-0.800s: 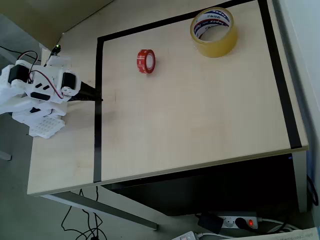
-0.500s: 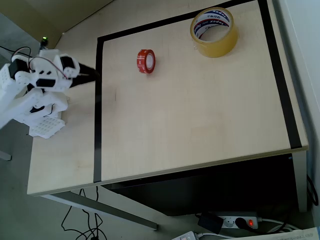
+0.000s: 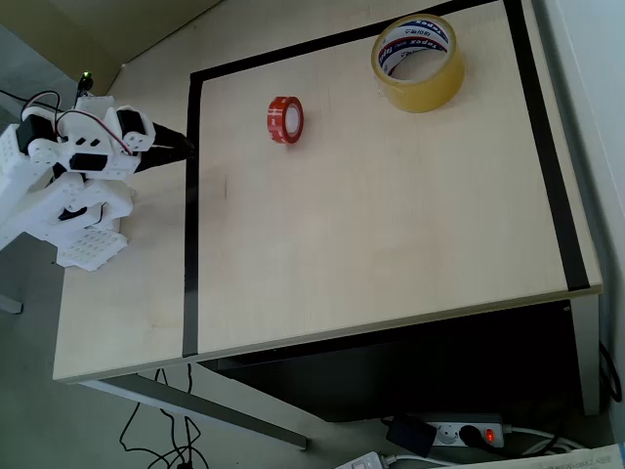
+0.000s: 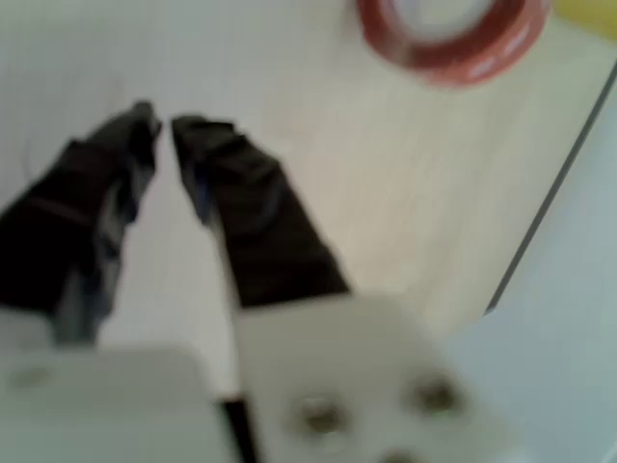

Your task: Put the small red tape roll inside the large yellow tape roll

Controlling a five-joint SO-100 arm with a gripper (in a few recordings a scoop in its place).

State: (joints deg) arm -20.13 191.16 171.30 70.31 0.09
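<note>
Moved level since a moment ago, claw (image 3: 186, 148) nearly closed, empty.

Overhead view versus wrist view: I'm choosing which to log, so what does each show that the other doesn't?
Overhead alone: the whole yellow roll, black tape border, arm body and table edge. Wrist alone: the gripper close up, its dark fingertips nearly together with nothing between them. Both: the red roll on the table, away from the gripper.
</note>
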